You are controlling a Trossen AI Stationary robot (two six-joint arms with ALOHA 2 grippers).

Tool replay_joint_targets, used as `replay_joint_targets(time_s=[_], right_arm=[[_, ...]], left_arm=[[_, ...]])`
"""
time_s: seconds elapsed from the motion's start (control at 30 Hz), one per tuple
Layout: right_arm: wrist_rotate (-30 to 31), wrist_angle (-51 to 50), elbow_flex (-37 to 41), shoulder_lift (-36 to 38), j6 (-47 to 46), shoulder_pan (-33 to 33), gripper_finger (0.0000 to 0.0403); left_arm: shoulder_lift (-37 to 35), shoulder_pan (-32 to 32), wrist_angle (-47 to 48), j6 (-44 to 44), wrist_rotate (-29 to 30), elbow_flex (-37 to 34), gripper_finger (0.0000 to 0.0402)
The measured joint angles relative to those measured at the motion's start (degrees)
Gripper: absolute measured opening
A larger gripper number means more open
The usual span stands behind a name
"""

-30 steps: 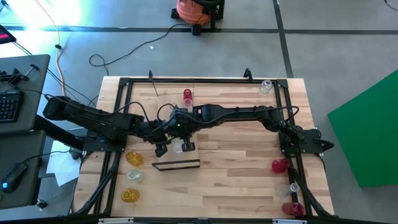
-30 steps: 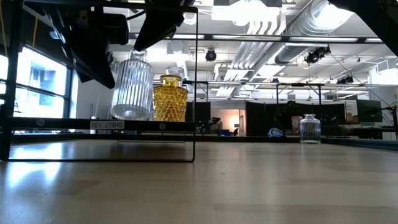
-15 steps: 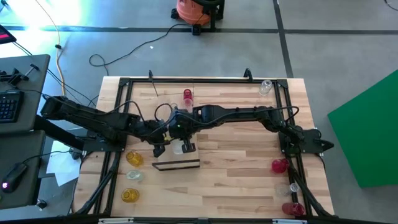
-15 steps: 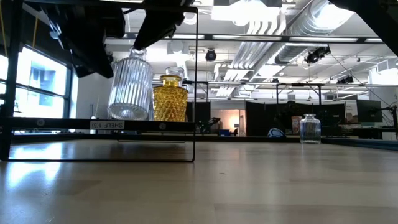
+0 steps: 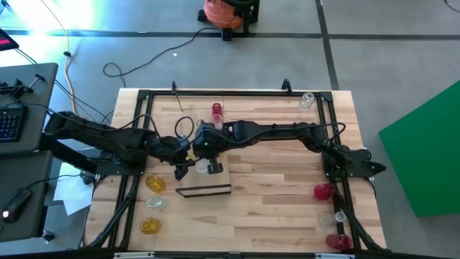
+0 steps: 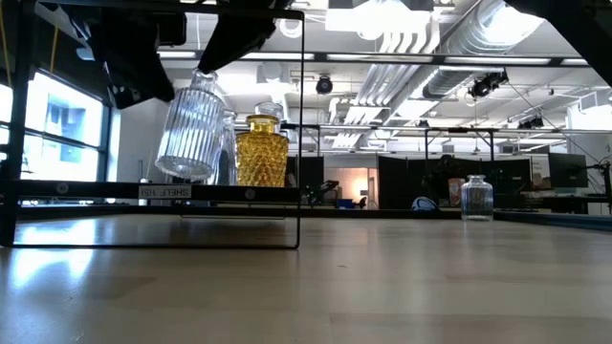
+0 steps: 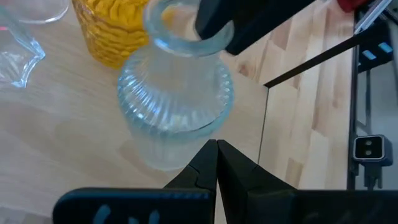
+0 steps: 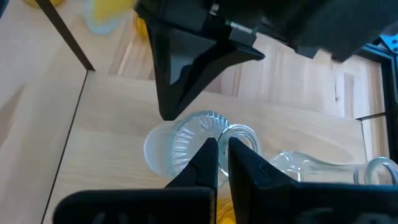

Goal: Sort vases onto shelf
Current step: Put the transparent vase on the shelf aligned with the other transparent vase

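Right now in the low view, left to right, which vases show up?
Tilted clear ribbed vase under the grippers → amber-yellow diamond-cut vase upright on the shelf → small clear vase far off to the right, standing on the table.

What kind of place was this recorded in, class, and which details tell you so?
Probably an open-plan robotics lab or workshop: exposed ceiling ducts, a desk with a keyboard beside the robot table, and an orange shop vacuum on bare concrete floor.
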State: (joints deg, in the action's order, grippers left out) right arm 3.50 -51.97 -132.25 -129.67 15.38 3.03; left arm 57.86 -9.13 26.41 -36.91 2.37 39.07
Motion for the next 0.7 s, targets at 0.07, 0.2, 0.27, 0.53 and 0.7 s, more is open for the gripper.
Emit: replay_joint_targets(time_s=[0.07, 0.2, 0.27, 0.53, 0.7], right_arm=[[-0.1, 0.0, 0.0, 0.0, 0.1, 0.0, 0.0001], [-0.1, 0.0, 0.0, 0.0, 0.1, 0.0, 0.0001], [-0.1, 0.0, 0.0, 0.0, 0.1, 0.0, 0.0001], [-0.1, 0.5, 0.0, 0.0, 0.1, 0.0, 0.0001], [-0.5, 0.6, 0.0, 0.0, 0.1, 0.0, 0.0001]], left_arm=[[0.6, 0.0, -0.1, 0.0, 0.0, 0.0, 0.0000], [1.7, 0.0, -0.1, 0.1, 0.3, 0.0, 0.0000], [2.0, 0.0, -0.2, 0.1, 0.7, 0.0, 0.0000], [2.2, 0.0, -0.8, 0.1, 2.4, 0.0, 0.0000], [2.2, 0.0, -0.7, -0.2, 3.9, 0.0, 0.0000]])
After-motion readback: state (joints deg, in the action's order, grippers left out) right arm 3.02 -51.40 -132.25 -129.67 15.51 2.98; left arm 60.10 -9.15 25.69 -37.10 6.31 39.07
